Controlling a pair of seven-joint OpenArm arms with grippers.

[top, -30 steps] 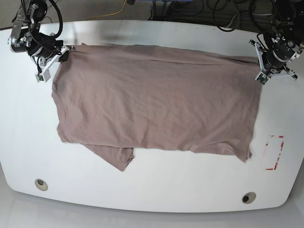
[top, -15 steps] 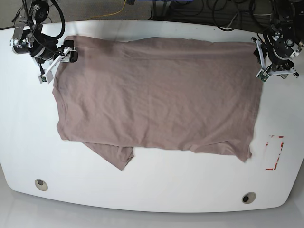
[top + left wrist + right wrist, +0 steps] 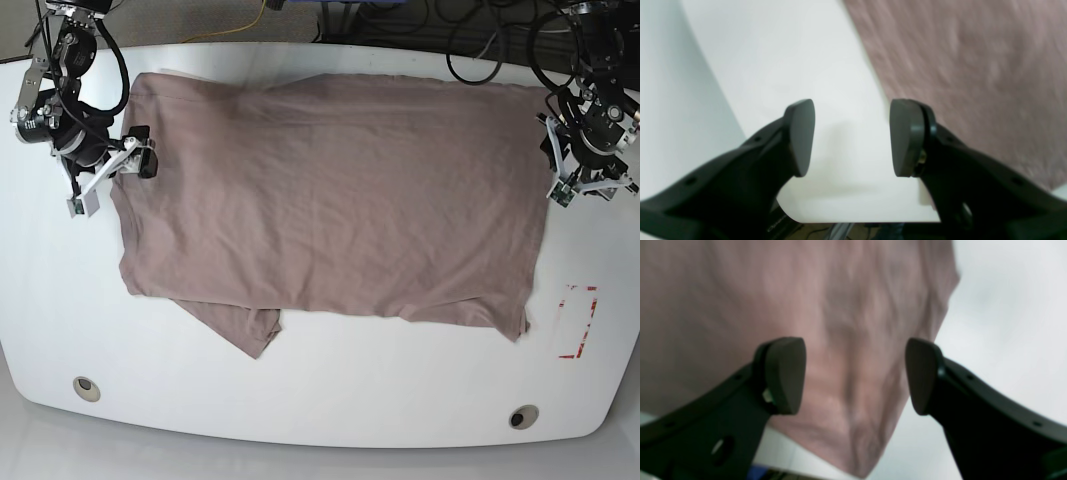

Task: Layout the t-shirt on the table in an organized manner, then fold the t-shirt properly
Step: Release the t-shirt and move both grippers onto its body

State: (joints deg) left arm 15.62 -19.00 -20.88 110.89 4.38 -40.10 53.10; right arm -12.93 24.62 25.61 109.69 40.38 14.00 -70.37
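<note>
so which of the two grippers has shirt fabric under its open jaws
The right gripper: the t-shirt lies directly below its gap. The left gripper has only bare table below, the shirt edge off to one side.

A large white table (image 3: 330,390) with rounded corners carries one thing, a dusty mauve-brown t-shirt (image 3: 330,200) spread flat and wrinkled across its middle and far half. The shirt's far edge lies close to the table's far edge. A sleeve (image 3: 240,325) pokes out from under the shirt's near edge. Toward the table's near edge from the shirt sit two round grommet holes (image 3: 87,388) (image 3: 523,416), and beside the shirt's near corner is a red tape rectangle (image 3: 578,320).
</note>
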